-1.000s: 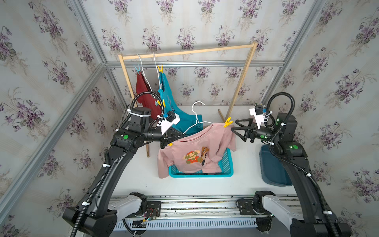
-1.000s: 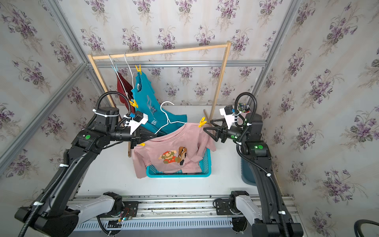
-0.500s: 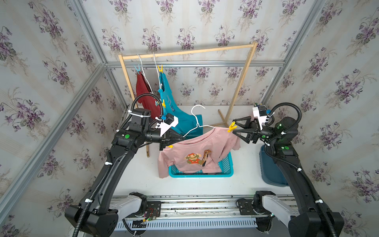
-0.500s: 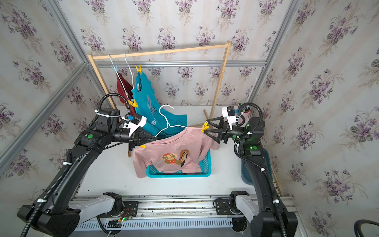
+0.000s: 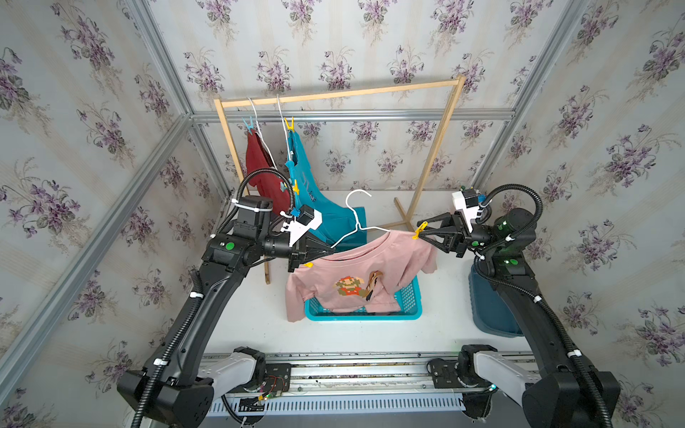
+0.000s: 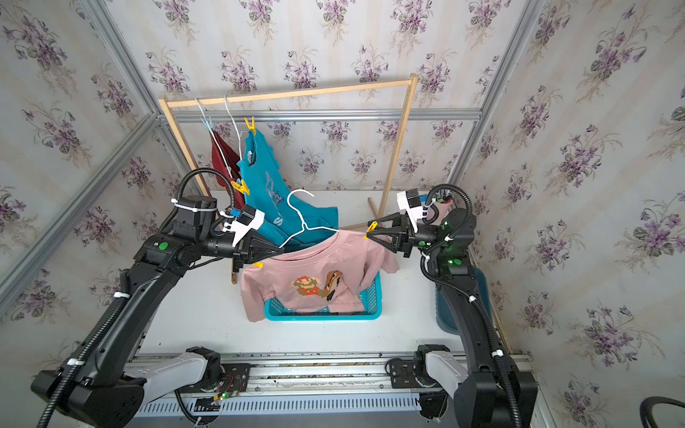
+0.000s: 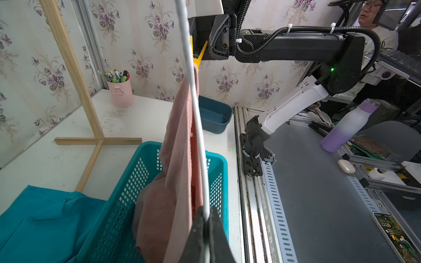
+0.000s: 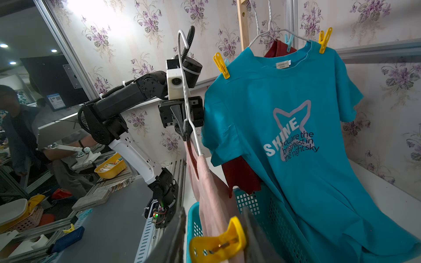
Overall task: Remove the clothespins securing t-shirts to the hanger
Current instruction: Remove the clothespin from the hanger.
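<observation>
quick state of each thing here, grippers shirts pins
left gripper: shut on white hanger
right gripper: jaws around yellow clothespin, grip unclear
pink shirt: on held hanger, pinned at both shoulders, hem in basket
turquoise shirt: hanging on rack, two yellow pins on
red shirt: hanging on rack, blue pin on

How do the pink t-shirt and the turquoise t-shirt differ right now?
The turquoise t-shirt hangs from the wooden rail; the pink t-shirt is off it, its white hanger held by the left gripper. The turquoise t-shirt's yellow pins are untouched; the pink t-shirt's yellow clothespin sits in the right gripper. Both hang on wire hangers.
</observation>
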